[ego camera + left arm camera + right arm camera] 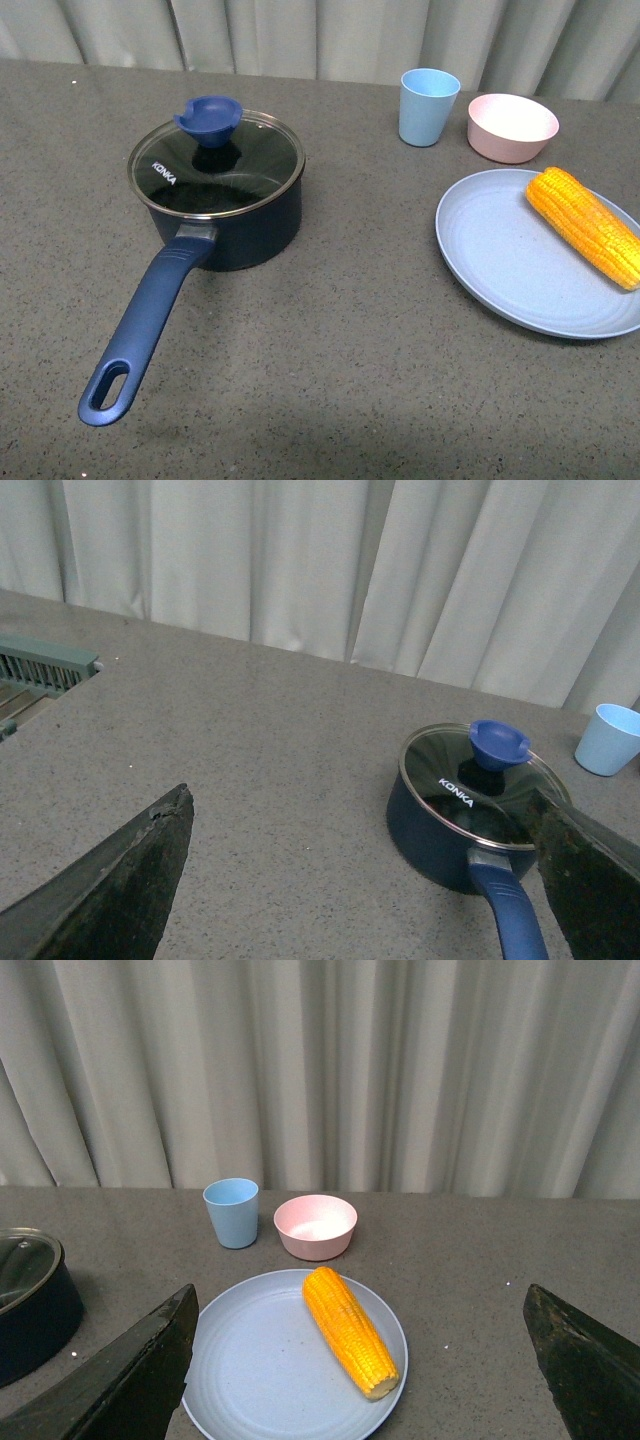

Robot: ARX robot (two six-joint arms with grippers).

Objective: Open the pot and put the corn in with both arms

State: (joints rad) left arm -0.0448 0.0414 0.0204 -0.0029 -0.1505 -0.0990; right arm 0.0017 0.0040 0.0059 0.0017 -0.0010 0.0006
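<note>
The grey speckled worktop [330,400] fills my front view, with a pale pleated curtain [300,35] hanging along its far edge. On my left half stands the pot [262,222], dark navy and upright. Its long blue handle [150,315] runs toward me and a little to the left, with the slot hole at the near end. The glass lid [250,160] sits closed on the rim, and I can read KONKA on it.

On the right lies a light blue plate [500,260], well apart from the pot and cut off by the frame edge. The left claw [360,795] is spread wide and grips nothing. In its wrist view the pot sits beyond it, partly behind one dark finger [590,870]. The right claw [360,1295] is spread just as wide and is also empty, and its wrist view looks past it onto the plate.

The corn [585,225] lies on the far right part of the plate, slanting from the far rim toward the right edge of my front view. Beyond the plate stands a pink bowl [512,127], with a light blue cup [428,107] upright just beside it on the left. Smallest is the blue knob [210,120] on top of the lid.
</note>
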